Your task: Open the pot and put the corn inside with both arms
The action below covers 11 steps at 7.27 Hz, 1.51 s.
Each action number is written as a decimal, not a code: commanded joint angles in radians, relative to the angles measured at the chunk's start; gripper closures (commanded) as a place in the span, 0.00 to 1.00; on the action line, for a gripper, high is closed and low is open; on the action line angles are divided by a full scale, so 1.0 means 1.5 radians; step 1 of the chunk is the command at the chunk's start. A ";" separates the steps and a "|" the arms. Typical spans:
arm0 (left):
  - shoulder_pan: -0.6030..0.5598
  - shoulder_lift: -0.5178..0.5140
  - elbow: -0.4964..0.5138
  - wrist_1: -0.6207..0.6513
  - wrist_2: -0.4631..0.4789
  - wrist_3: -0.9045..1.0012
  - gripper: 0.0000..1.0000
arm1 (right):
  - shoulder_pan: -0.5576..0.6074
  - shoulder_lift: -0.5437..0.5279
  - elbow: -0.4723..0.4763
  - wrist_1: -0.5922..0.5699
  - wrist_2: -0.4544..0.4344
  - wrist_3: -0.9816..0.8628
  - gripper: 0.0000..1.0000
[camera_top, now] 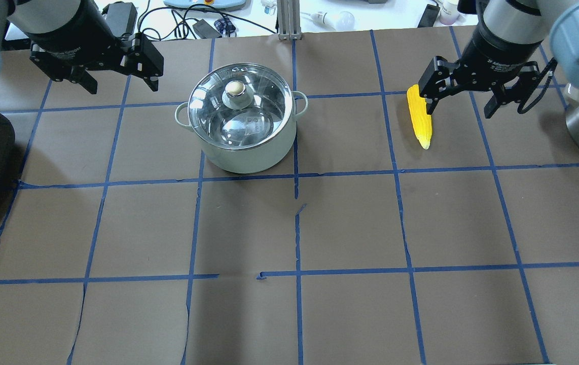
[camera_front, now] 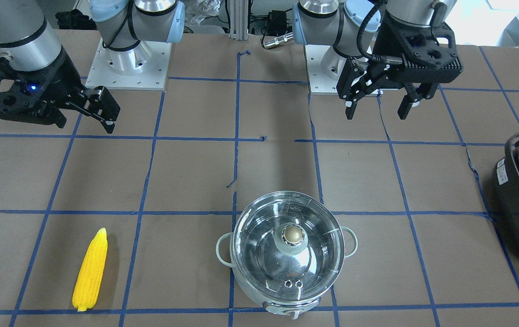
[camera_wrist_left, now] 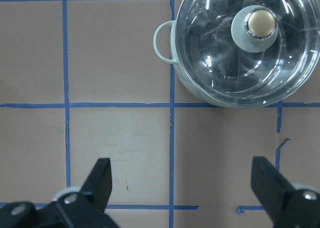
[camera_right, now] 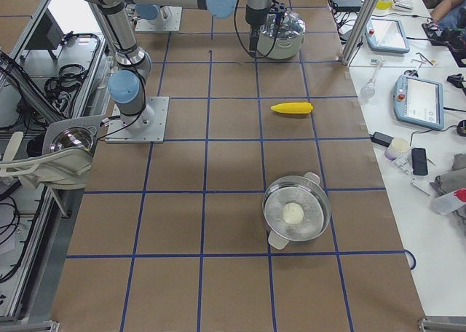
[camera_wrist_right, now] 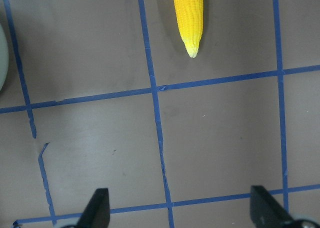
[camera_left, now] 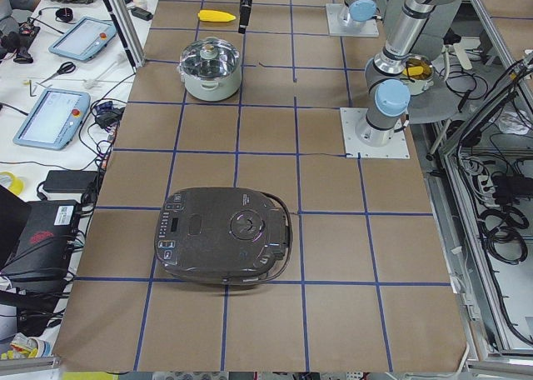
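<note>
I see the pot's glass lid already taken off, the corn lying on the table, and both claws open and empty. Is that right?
Not quite: the glass lid sits on the pot, as the front-facing view shows. The rest holds: the corn lies on the table, and the left gripper and right gripper are open and empty.

Lidded mint pot (camera_top: 249, 157) stands upright; yellow corn (camera_top: 420, 119) lies flat, well apart.
</note>
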 commanded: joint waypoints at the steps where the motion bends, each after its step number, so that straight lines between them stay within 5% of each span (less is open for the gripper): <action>1: 0.000 0.001 0.000 0.000 0.000 0.000 0.00 | 0.000 0.002 0.008 0.000 0.000 -0.002 0.00; 11: 0.000 0.000 0.000 0.000 0.000 0.000 0.00 | 0.000 0.002 0.004 -0.040 0.008 0.004 0.00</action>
